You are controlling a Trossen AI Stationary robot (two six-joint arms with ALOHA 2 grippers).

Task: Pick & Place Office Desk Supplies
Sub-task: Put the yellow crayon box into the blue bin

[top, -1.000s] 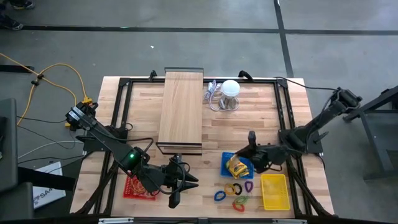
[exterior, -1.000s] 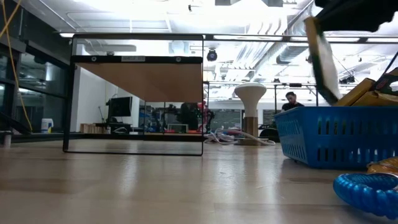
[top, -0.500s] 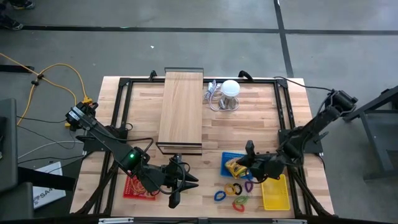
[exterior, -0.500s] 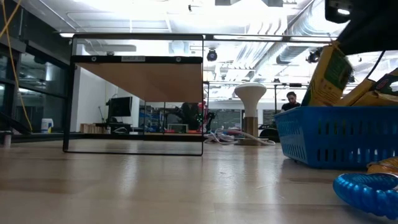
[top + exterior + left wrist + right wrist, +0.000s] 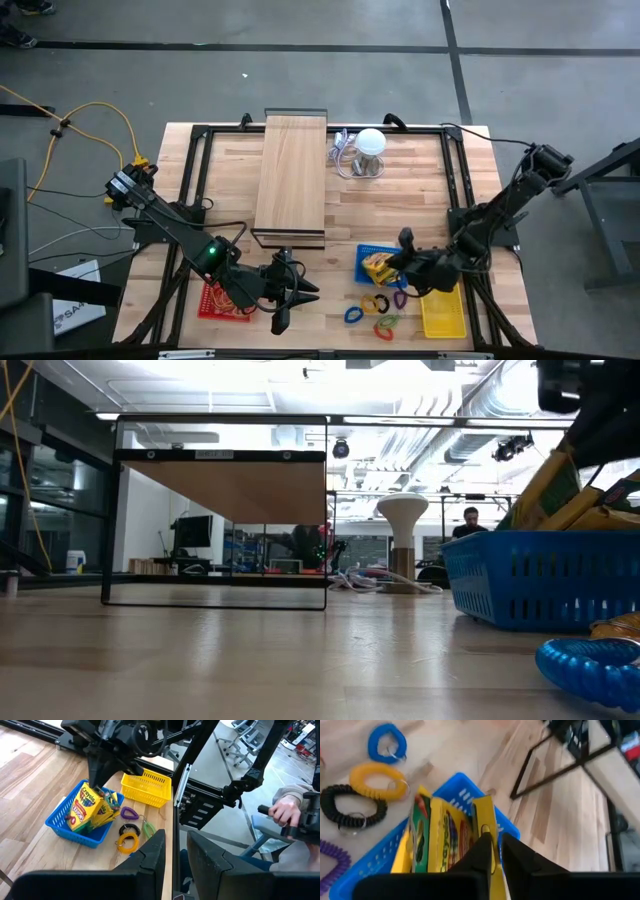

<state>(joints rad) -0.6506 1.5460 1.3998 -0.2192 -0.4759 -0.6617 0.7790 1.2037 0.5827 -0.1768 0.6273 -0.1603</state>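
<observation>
One crayon pack [image 5: 485, 845] now stands lowered into the blue basket [image 5: 366, 270], right gripper [image 5: 493, 851] barely parted around it.

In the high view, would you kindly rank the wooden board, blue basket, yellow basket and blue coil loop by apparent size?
1. wooden board
2. blue basket and yellow basket: look alike, unranked
3. blue coil loop

From my left wrist I read "Crayola" and "CRAYONS" on the yellow-and-green cardboard crayon box [image 5: 82, 807] standing in the blue plastic basket [image 5: 60, 822]. The print on the neighbouring packs is too small for me to read.
</observation>
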